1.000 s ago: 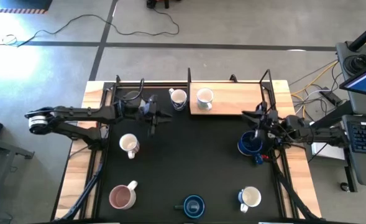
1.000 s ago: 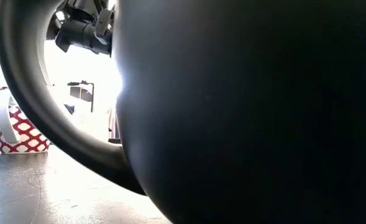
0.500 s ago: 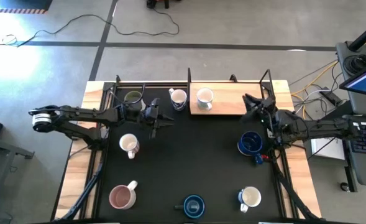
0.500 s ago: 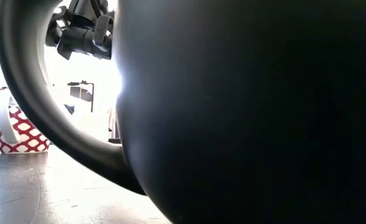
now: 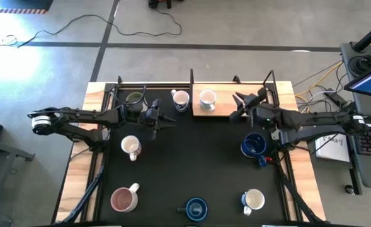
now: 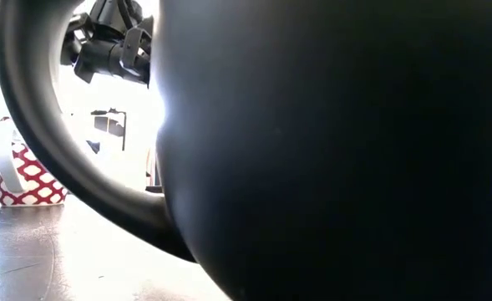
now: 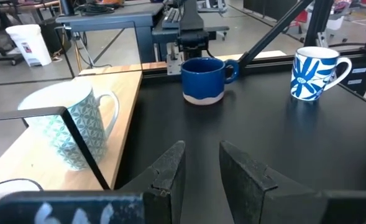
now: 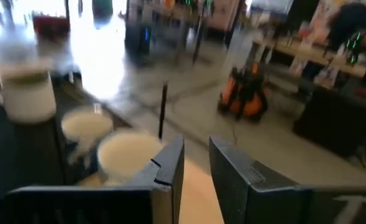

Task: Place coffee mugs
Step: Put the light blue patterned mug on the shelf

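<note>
We see two white ceramic coffee mugs point(image 5: 181, 99) point(image 5: 207, 98) at the raised wooden shelf point(image 5: 235, 104) at the back of the black table point(image 5: 191, 164); a green-lined mug point(image 5: 134, 98) and five others remain scattered. Both the left gripper point(image 5: 155, 121) and the right gripper point(image 5: 240, 107) hover empty, jaws slightly parted. In the low view, a dark mug point(image 6: 312, 150) fills the frame; the left wrist view shows patterned sides.
</note>
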Robot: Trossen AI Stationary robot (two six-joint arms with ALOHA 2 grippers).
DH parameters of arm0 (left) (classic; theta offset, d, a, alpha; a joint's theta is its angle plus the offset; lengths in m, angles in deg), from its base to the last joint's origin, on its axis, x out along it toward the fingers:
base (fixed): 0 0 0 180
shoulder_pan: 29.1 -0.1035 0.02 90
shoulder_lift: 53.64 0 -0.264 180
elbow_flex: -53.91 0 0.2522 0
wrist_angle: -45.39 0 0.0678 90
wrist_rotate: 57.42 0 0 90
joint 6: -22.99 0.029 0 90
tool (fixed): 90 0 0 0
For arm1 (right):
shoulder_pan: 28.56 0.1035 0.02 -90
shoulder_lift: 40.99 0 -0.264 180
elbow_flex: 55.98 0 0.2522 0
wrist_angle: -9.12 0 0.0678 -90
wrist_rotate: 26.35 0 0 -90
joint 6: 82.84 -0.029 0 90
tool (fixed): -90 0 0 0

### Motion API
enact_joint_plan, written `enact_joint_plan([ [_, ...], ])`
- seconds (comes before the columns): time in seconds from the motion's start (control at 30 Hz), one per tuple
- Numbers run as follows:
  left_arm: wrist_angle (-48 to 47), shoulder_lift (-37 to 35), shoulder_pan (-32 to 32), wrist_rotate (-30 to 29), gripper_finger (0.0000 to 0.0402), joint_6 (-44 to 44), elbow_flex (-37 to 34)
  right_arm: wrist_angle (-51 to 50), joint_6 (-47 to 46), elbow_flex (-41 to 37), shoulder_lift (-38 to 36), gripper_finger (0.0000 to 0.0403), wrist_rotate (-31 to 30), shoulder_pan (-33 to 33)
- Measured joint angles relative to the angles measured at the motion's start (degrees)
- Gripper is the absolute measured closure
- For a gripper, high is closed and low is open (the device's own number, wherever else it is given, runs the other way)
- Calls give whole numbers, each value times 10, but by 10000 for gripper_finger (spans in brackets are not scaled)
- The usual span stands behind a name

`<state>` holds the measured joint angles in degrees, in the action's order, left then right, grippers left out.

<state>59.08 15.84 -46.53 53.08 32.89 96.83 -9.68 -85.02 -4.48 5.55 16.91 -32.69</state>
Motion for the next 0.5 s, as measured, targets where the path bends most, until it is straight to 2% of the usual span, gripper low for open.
enact_joint_plan([
  [0.13, 0, 0, -10, 2, 322, 9, -2, -126, -67, 62, 14, 323, 70, -23],
  [0.33, 0, 0, -16, 5, 322, 20, -7, -131, -90, 73, 22, 272, 123, -49],
  [0.5, 2, 0, -17, 6, 322, 19, -12, -96, -171, 42, 26, 235, 118, -51],
])
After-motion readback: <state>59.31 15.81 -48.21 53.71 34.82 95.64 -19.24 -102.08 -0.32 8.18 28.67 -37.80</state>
